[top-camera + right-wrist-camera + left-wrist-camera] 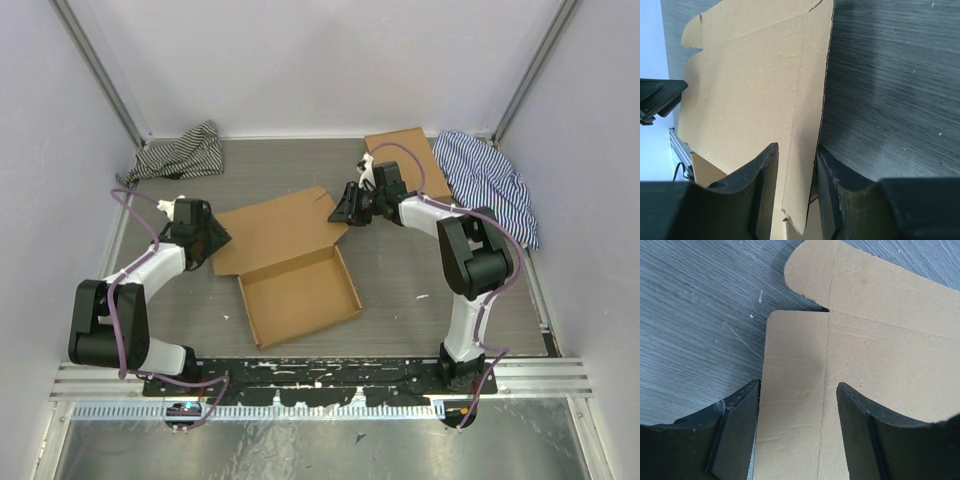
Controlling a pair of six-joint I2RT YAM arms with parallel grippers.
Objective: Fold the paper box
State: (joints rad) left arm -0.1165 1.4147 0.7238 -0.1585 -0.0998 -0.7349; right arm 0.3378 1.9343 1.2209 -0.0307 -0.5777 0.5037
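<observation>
The paper box [300, 295] lies mid-table as a shallow brown tray with its lid [275, 225] open flat behind it. My left gripper [212, 240] is at the lid's left side flap. In the left wrist view it [797, 435] is open, with the flap [795, 390] lying between and under the fingers [737, 435]. My right gripper [342, 207] is at the lid's right corner. In the right wrist view it [795, 195] is open a little and straddles the raised side flap [750, 90]. The flap's edge lies against the right finger [840, 190].
A smaller, squarer brown cardboard box [408, 160] lies flat at the back right. A blue striped cloth [490, 180] is beside it. A dark striped cloth [180, 152] is bunched in the back left corner. White walls and metal posts enclose the grey table [400, 270].
</observation>
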